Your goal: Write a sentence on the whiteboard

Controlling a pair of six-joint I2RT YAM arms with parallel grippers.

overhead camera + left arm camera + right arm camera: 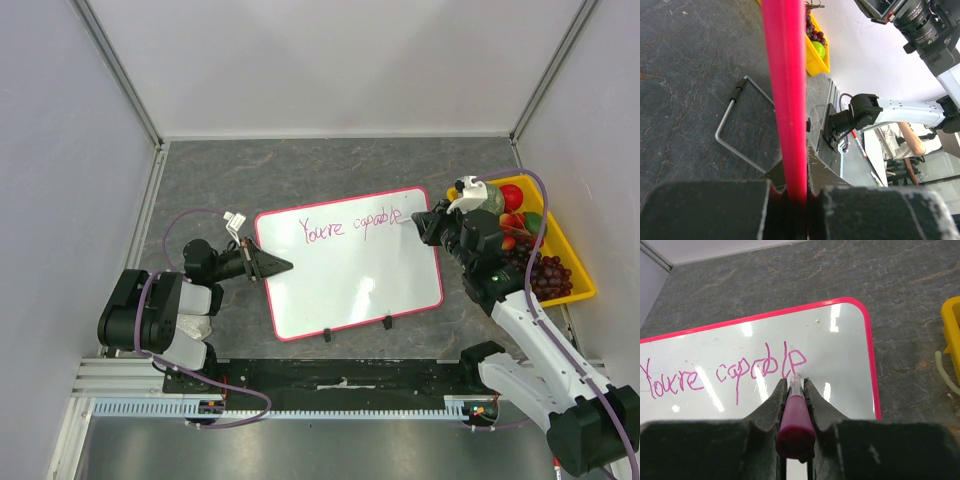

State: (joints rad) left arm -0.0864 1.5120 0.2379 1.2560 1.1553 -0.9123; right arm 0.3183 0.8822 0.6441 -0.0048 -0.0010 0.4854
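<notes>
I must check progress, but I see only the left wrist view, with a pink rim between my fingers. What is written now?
Observer: The sentence on the board is one purple line, about "You're capable".
Operator: Where is the pen?
Observer: The right gripper is shut on a marker, its tip at the final "e".
Operator: Which edge do I hold?
Observer: In the top view, the left gripper is shut on the board's left edge, near its middle.
</notes>
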